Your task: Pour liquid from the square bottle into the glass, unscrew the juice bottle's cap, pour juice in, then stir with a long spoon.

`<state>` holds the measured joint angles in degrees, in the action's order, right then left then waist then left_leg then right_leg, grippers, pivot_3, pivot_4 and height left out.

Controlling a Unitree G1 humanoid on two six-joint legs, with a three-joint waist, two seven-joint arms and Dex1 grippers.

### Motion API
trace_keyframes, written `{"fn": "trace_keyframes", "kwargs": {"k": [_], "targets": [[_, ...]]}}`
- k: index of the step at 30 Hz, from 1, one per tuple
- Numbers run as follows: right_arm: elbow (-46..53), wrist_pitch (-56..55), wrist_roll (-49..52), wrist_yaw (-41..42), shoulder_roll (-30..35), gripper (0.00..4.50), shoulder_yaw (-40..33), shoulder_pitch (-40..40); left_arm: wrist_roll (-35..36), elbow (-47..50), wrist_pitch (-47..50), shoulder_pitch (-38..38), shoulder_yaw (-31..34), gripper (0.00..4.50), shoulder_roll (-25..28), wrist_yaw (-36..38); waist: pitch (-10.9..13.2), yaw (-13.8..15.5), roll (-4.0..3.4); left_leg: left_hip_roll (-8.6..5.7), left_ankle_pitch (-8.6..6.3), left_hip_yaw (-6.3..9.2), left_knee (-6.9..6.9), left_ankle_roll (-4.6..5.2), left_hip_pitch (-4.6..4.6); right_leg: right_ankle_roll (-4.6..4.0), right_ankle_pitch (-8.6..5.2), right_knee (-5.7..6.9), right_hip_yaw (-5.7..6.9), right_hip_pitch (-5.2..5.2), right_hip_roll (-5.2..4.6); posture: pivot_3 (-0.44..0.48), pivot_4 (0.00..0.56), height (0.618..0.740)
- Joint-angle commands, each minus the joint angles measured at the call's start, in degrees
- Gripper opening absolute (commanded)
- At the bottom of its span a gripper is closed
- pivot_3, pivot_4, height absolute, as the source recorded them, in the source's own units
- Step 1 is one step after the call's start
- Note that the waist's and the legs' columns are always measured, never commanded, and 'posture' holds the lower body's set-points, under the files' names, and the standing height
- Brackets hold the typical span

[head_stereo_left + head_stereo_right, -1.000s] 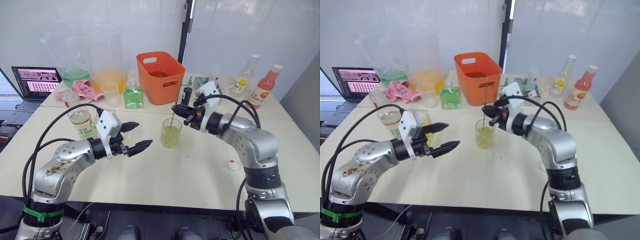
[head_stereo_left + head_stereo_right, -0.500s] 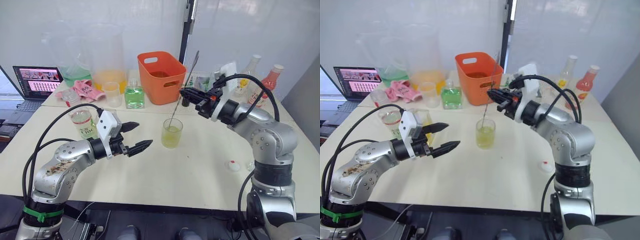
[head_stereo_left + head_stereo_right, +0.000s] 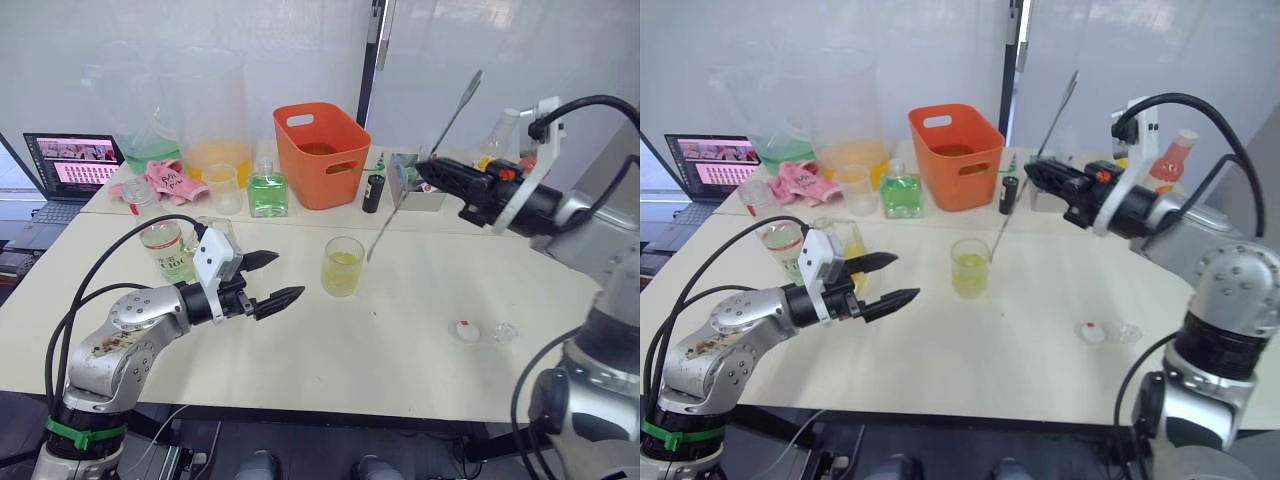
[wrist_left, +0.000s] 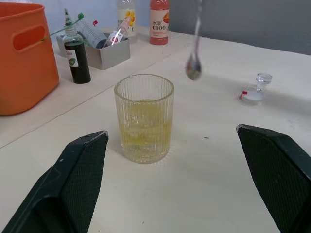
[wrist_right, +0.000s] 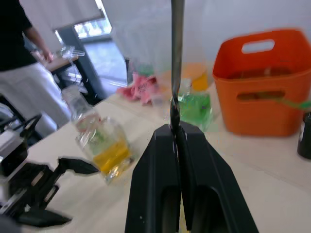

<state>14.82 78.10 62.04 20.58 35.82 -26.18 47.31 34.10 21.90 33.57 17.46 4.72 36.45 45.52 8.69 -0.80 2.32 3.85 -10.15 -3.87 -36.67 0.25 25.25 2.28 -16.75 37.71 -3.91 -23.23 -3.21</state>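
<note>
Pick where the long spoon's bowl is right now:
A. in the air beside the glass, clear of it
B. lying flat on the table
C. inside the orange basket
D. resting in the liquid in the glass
A: the right gripper holds the long spoon tilted, its bowl hanging outside the glass.

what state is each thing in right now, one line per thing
glass: upright on the table, part full of yellow liquid
long spoon: gripped, tilted, lifted clear of the glass
right gripper: shut on the spoon's stem
left gripper: open, empty, beside the glass
cap: off, lying on the table
juice bottle: upright, uncapped
orange basket: upright
laptop: open, screen lit
</note>
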Motion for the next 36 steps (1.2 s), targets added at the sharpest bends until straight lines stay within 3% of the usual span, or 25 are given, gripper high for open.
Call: {"fn": "trace_keyframes", "kwargs": {"k": [1, 5, 14, 17, 24, 36], "targets": [[-0.9, 5.6, 5.3, -1.4, 1.6, 0.0, -2.0, -1.1, 1.4, 1.8, -1.5, 0.0, 1.6, 4.49, 0.6, 1.6, 0.0, -0.1, 0.0, 0.0, 0.0, 0.0, 0.0, 0.0, 0.0, 0.0, 0.0, -0.02, 0.0, 0.02, 0.0, 0.0, 0.15, 0.739], [-4.4, 12.3, 9.1, -0.8, 3.1, 0.0, -0.9, -2.6, 1.6, 1.7, -2.4, -1.4, 2.1, 4.49, 2.0, 4.9, 0.0, -0.2, 0.0, 0.0, 0.0, 0.0, 0.01, 0.01, 0.0, 0.0, 0.0, -0.04, -0.02, 0.0, 0.01, 0.0, 0.15, 0.739], [-7.6, 14.0, 4.7, 12.1, 16.1, 0.0, 17.1, -1.1, 0.3, 0.1, -3.9, -1.9, 1.1, 4.49, 4.1, 8.2, 0.1, -0.1, -0.08, -0.02, 0.0, -0.01, 0.07, 0.02, 0.04, 0.01, 0.0, -0.18, -0.01, -0.01, -0.01, 0.0, 0.15, 0.739], [-13.0, 12.3, -2.0, 8.8, 13.1, 0.0, 21.7, 0.7, 0.4, 0.7, -3.4, -1.8, 1.0, 4.49, 3.5, 7.6, 0.1, -0.2, -0.07, -0.02, 0.0, -0.01, 0.07, 0.02, 0.03, 0.01, 0.0, -0.18, -0.01, -0.02, 0.0, 0.0, 0.15, 0.739], [-23.1, 9.8, -15.8, -1.8, 3.3, 0.0, 21.7, 2.5, 1.3, 2.0, -2.1, -2.0, 1.8, 4.49, 3.4, 6.1, 0.1, 0.0, -0.06, -0.03, -0.01, -0.01, 0.07, 0.02, 0.1, 0.01, 0.0, -0.16, -0.02, -0.08, 0.02, 0.0, 0.15, 0.739], [-23.2, 4.6, -27.8, -9.2, -6.9, 0.0, 19.5, -4.2, 2.8, 3.2, -0.8, -2.1, 2.3, 4.49, 3.8, 4.6, 0.0, 0.0, -0.06, -0.06, -0.01, 0.03, 0.07, 0.02, 0.25, 0.04, 0.02, -0.17, -0.01, -0.14, 0.05, 0.0, 0.15, 0.739]]}}
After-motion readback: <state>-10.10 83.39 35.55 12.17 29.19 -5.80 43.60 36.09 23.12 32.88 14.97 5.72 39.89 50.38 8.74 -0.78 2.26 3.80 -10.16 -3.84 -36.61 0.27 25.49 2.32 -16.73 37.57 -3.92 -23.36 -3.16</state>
